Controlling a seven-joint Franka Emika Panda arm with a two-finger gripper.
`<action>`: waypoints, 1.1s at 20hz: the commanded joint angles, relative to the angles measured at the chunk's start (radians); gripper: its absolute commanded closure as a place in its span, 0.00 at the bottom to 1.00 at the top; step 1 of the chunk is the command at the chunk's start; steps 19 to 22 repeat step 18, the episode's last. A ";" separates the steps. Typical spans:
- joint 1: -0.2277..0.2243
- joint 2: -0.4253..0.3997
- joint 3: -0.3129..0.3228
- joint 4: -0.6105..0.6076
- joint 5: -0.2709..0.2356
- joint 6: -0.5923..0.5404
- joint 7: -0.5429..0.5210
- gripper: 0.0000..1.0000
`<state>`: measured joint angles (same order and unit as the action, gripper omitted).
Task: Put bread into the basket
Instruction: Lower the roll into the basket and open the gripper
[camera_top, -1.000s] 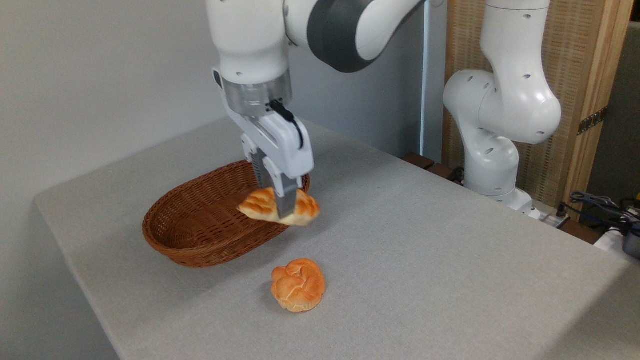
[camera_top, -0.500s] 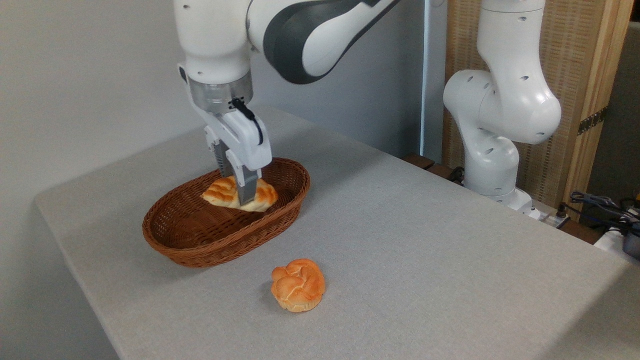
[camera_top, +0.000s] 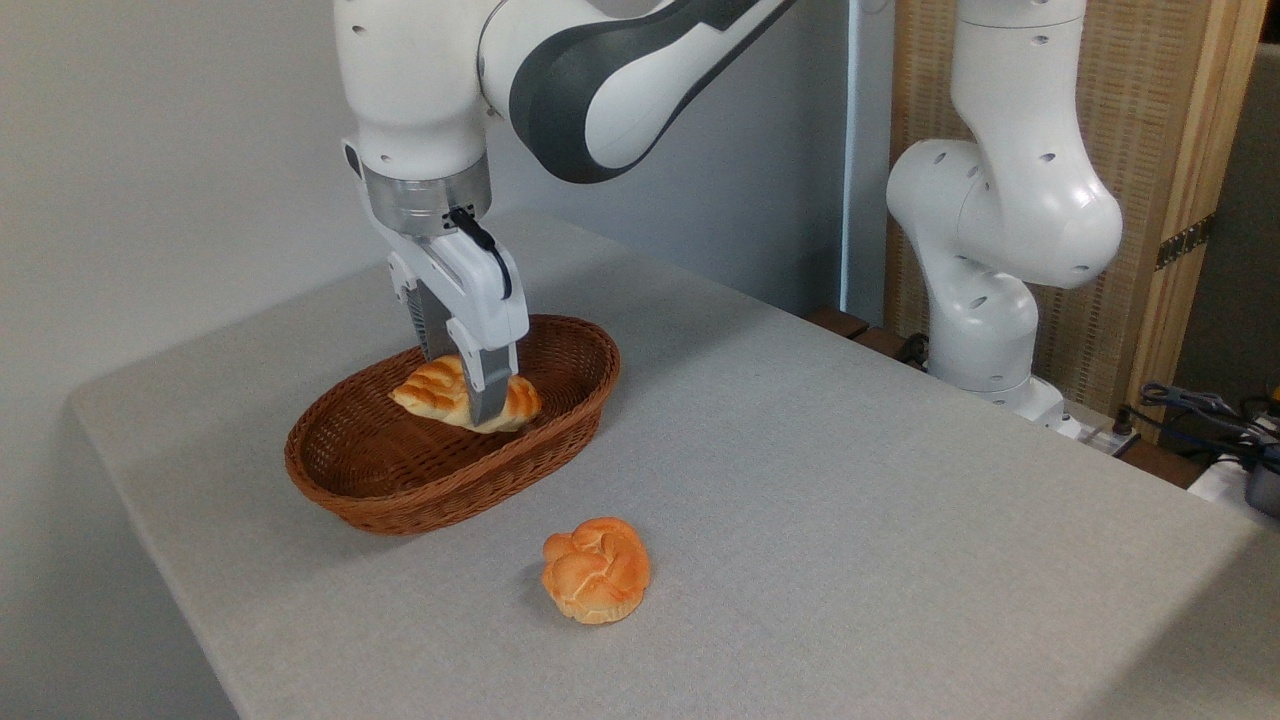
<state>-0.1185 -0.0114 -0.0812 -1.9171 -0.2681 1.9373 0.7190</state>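
The gripper (camera_top: 470, 395) opens around the one bread (camera_top: 464, 394) at its middle, one finger (camera_top: 487, 392) hiding the loaf's centre. Under both spreads one grey table (camera_top: 800, 480), its corners cut off. One basket (camera_top: 440, 490) lies directly below the gripper. One knotted bun (camera_top: 596, 569) sits nearer the camera, right of it.

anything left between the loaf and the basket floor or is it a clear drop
Nothing visible is in the way. The gripper is letting go of the bread inside the rim of the basket, and the weave under it is bare. The round bun sits on the table in front, outside the basket.
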 joint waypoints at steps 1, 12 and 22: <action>0.000 -0.001 0.000 0.012 -0.010 -0.003 -0.015 0.00; 0.014 -0.018 0.072 0.049 0.087 -0.008 -0.007 0.00; 0.014 -0.025 0.155 0.056 0.199 -0.006 0.000 0.00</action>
